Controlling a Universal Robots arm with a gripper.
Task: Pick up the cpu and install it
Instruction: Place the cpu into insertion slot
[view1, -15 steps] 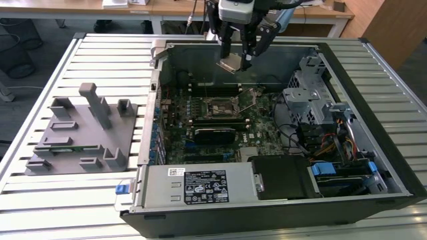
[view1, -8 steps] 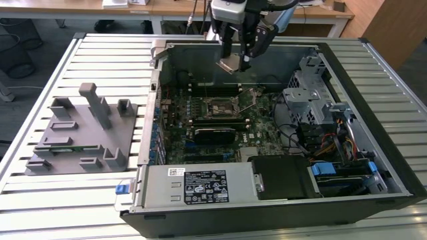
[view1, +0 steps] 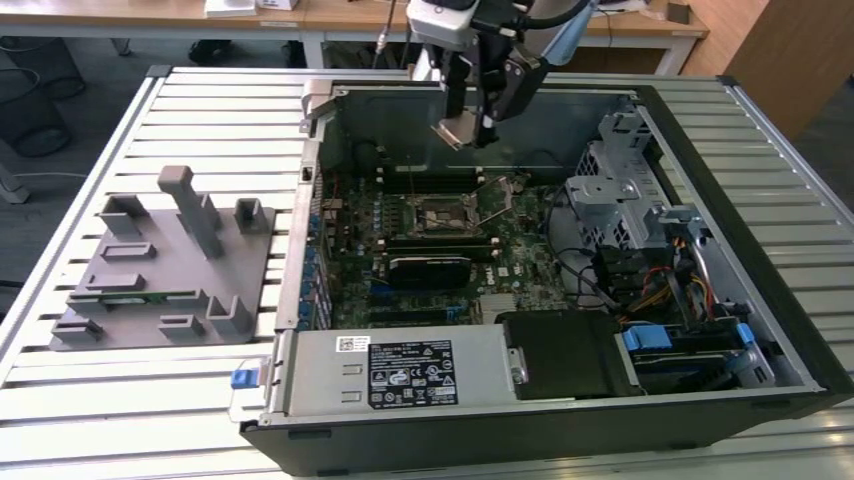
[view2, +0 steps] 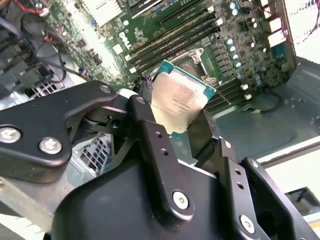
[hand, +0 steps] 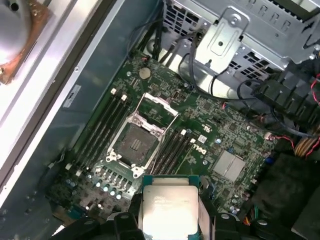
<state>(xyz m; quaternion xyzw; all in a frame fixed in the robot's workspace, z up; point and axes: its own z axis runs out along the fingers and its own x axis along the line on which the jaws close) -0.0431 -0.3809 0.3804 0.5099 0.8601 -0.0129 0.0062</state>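
Observation:
The cpu (view2: 181, 100) is a flat square chip with a silver top and a thin green edge. My gripper (view2: 175, 112) is shut on it, one black finger (view2: 146, 117) on each side. In the exterior view the gripper (view1: 461, 132) hangs over the far part of the open computer case with the cpu (view1: 450, 130) tilted between its fingers. It is well above the motherboard. In the first wrist view the cpu (hand: 167, 205) hovers short of the black square socket (hand: 134, 142), whose metal frame stands open. The socket (view1: 438, 212) lies at the board's middle.
The case's far wall (view1: 481, 110) is just behind the gripper. A metal drive cage (view1: 617, 195) with cables stands at the exterior view's right and a power supply (view1: 387, 370) at the near side. A grey fixture tray (view1: 147, 270) holding a green memory stick (view1: 134, 297) sits on the slatted table at the left.

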